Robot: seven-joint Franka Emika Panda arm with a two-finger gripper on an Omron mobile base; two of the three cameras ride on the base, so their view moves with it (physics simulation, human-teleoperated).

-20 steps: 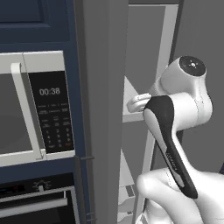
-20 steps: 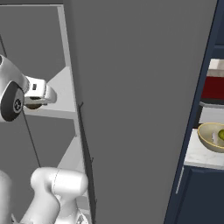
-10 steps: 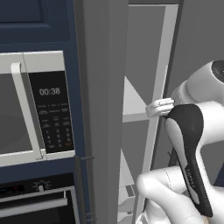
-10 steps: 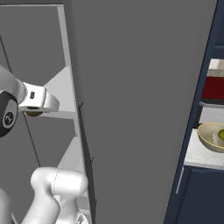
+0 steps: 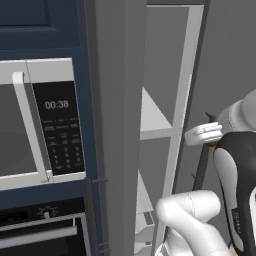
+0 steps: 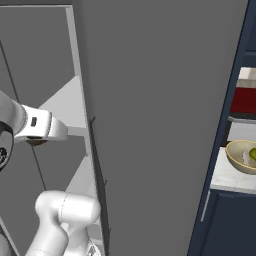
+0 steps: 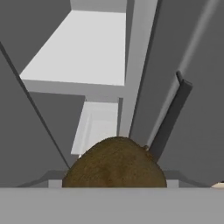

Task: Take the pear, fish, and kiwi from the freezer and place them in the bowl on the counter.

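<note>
The brown kiwi (image 7: 114, 162) sits large and close at the bottom of the hand view, with my gripper (image 7: 114, 177) shut on it. From the right base camera the kiwi (image 6: 35, 143) peeks out under the white hand, just in front of the freezer's white shelf (image 5: 156, 120). The freezer door (image 6: 160, 125) stands open to the left, the closed door's dark handle (image 7: 169, 117) close by the hand. On the counter (image 6: 227, 176) at the far right stands the tan bowl (image 6: 239, 159), holding the green pear (image 6: 252, 154) and a pale piece of the fish (image 6: 245, 157).
A silver microwave (image 5: 35, 120) and an oven (image 5: 40, 235) are built into the navy cabinet left of the freezer. Below the shelf lies a white drawer (image 7: 98, 127). A red object (image 6: 243, 100) stands behind the bowl. The closed door separates the hand from the counter.
The hand has drawn back out of the freezer, away from the shelf, with the kiwi still in its jaws; it has also dropped slightly.
</note>
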